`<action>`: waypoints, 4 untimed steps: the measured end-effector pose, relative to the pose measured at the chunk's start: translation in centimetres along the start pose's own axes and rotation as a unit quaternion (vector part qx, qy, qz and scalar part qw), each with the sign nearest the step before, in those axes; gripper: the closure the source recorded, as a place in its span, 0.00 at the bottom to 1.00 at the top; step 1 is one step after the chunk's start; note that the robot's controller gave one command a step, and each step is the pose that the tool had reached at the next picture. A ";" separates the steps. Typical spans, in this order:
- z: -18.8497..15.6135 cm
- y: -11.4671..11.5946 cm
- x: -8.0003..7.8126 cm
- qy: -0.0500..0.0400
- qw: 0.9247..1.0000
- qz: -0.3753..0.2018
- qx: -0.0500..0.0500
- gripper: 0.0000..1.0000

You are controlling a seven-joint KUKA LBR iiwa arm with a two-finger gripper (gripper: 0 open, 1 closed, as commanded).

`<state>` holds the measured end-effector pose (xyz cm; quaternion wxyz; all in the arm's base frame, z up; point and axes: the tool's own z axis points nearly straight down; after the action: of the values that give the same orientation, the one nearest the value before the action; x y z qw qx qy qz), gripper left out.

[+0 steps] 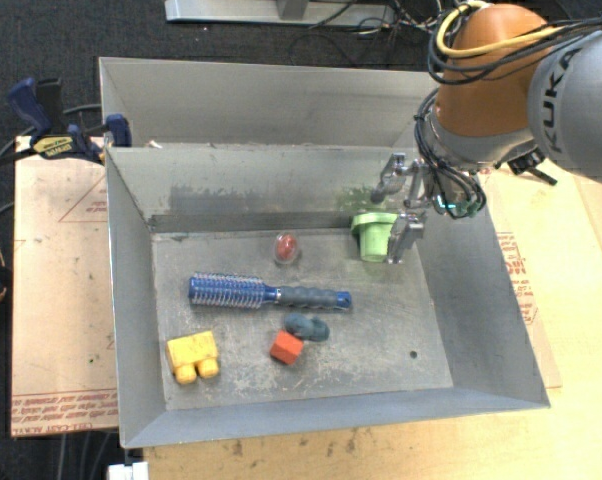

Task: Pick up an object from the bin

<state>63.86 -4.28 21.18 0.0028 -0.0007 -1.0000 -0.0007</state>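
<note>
Grey metal bin [281, 108], sloped walls, flat floor, few loose things, mostly well apart. Arm [581, 98] comes in over the right rim, with its orange cover and cables above the back right corner. Hand [399, 218] is down at the back right of the floor, against the right side of a green cup-like thing [373, 236]. Cannot tell whether the hand is spread, pressed together or pinching the cup, as its tip overlaps the cup's right edge. By position I take the cup to be the pick target. It sits just in front of the back wall, and the arm's low reach fits that spot.

Blue hairbrush [266, 294] lies flat across mid floor, bristle head left, dark handle right, well clear of the hand. Yellow block [193, 356] is front left, near the left wall. A dark blue-grey lump [308, 327] lies just below the brush handle, and an orange-red cube [287, 348] sits just beside it, maybe touching. A small red ball [286, 247] is near the back wall, left of the cup and apart from it.

Room to move: the cup is tight to the back wall and fairly near the right slope, so sideways travel there risks a scrape. Straight up looks open. The floor right of the brush and towards the front right is bare. The nearest neighbours, the ball and the brush handle tip, don't crowd the cup. Main risk, in my judgement, is the cup tipping or sliding against the wall if the grip is off-centre.
</note>
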 end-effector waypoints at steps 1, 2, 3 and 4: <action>13.9 5.8 -1.9 -0.005 1.000 0.026 0.000 0.00; 6.6 12.1 -0.3 -0.007 0.997 0.075 -0.002 0.00; 12.3 21.2 7.2 0.001 0.993 0.121 -0.001 0.00; 12.1 20.6 6.8 -0.003 0.992 0.125 0.000 1.00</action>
<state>57.04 16.38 9.16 0.0004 -0.1253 -0.9921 -0.0002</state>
